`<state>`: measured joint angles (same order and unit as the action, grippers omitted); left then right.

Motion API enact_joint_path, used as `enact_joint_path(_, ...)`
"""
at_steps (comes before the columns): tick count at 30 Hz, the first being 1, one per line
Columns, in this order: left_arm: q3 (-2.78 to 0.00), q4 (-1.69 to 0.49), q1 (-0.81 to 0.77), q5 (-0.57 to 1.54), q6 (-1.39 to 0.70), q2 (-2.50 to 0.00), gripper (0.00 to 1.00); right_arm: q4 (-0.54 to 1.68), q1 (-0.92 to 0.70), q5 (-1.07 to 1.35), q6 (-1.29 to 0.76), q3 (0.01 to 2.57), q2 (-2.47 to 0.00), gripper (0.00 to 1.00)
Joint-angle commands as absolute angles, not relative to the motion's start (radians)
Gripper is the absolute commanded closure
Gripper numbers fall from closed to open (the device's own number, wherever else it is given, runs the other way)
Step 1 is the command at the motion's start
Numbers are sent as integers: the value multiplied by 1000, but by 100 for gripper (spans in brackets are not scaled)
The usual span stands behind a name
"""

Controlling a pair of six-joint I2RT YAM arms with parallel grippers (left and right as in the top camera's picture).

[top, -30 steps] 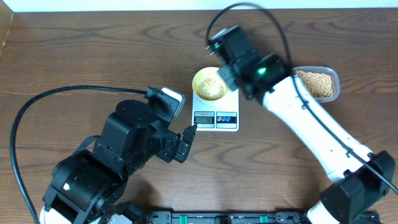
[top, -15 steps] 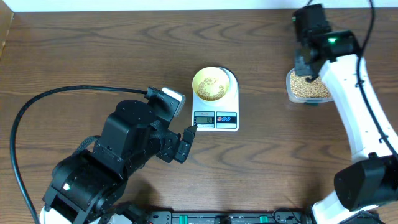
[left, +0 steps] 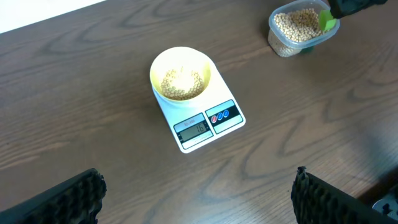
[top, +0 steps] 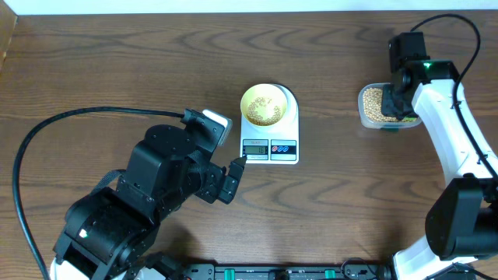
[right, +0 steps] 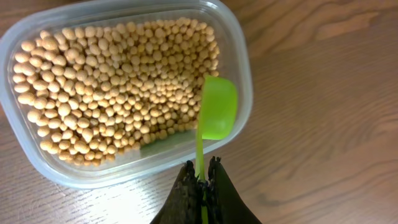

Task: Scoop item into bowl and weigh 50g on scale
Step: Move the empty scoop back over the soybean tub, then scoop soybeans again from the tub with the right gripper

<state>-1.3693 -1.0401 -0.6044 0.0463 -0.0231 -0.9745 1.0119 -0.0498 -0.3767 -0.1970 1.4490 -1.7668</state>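
Observation:
The pale-yellow bowl [top: 264, 104] stands on the white scale [top: 271, 144] at mid-table and holds some beige beans [left: 181, 83]; it also shows in the left wrist view [left: 180, 71] on the scale [left: 205, 124]. More beans [right: 112, 87] fill a clear tub [top: 375, 106] at the right. My right gripper [right: 200, 171] is shut on the handle of a green scoop [right: 217, 112], whose empty head hangs over the tub's near right rim. My left gripper [left: 198, 193] is open and empty, high over the table, short of the scale.
The clear tub [right: 242, 68] sits on the brown wooden table [top: 117, 70]. A black cable [top: 70, 124] loops over the table at the left. The left arm's black body [top: 156, 194] fills the front left. The table's far edge runs along the top.
My right arm swung from over the bowl rightward to the tub, then settled lower over its right side with the scoop. The left arm has not moved.

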Motion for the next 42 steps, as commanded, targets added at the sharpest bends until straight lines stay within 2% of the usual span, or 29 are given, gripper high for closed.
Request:
enact_joint_path(1, -1380, -1039, -601, 44, -24, -973, 2, 979, -46, -360, -216, 1399, -1769, 99)
enact_joint_path(5, -1380, -1039, -601, 44, -24, -973, 2, 926, -38, -311, -216, 1346, -1769, 99)
enact_joint_path(11, -1380, -1039, -601, 44, -24, -973, 2, 900, 30, -98, -200, 1327, -1769, 99)
enact_joint_path(26, -1380, -1039, -601, 44, -24, -973, 2, 882, 313, 489, -88, 1327, -1769, 99)
enact_joint_path(42, -1380, -1039, -601, 44, -24, -973, 2, 865, 356, 667, -46, 1319, -1877, 99)
